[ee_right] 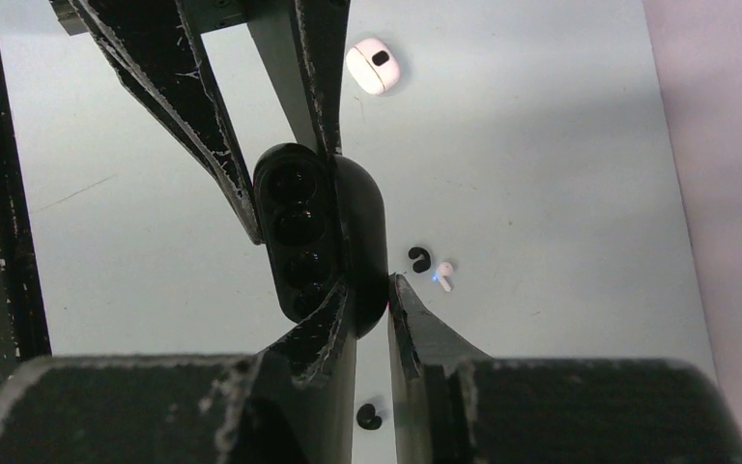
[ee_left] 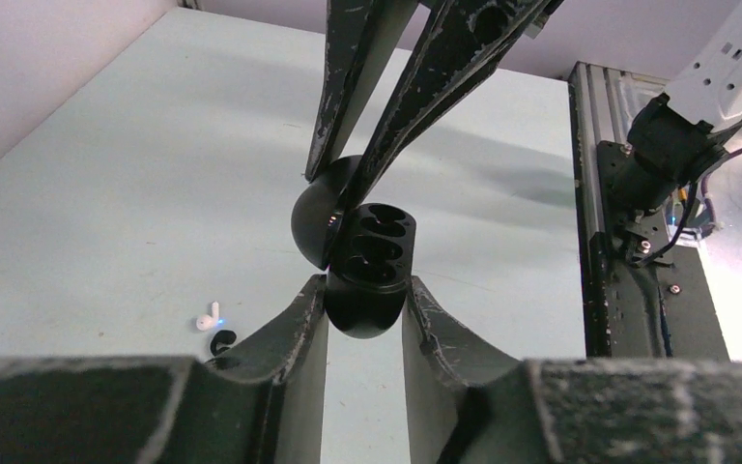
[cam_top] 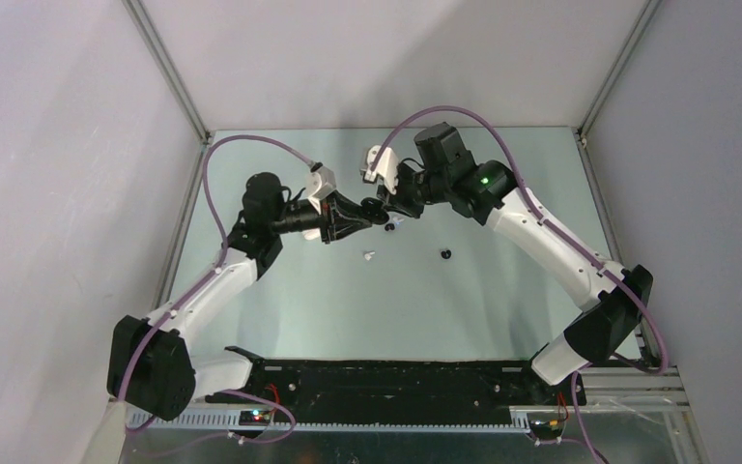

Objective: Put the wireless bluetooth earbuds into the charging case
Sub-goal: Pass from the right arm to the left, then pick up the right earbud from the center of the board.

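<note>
1. Closest to the left wrist lens, the left gripper [ee_left: 367, 287] has its scuffed black fingers [ee_left: 299, 329] pressed against both sides of a black oval hinged plastic shell [ee_left: 375, 261]. It clamps the half with moulded sockets, which face up.
2. The right gripper [ee_right: 369, 290] meets it from the opposite side. Its jaws are nearly together, pinching the rim of the shell's smooth domed lid. The lid stands open from the socketed half.
3. In the top view the left arm rises from its base at the lower left, bends at the elbow and reaches right. The right arm mirrors it from the lower right, reaching left. The two grippers meet tip to tip over the middle of the pale grey-green table [cam_top: 299, 309], holding the shell up off it.
4. The small white rounded-square plastic charging case [ee_right: 374, 66] lies on the table with its dark mark facing up, apart from both grippers. From the right wrist it shows beyond the shell.
5. One tiny white stemmed earbud [ee_right: 443, 275] lies on the table beside the line of the grippers, showing a blue glint. A small C-shaped black bit [ee_right: 417, 257] lies just beside it.
6. Another black bit [ee_right: 369, 416] lies on the table between the right fingers in that view.
</note>
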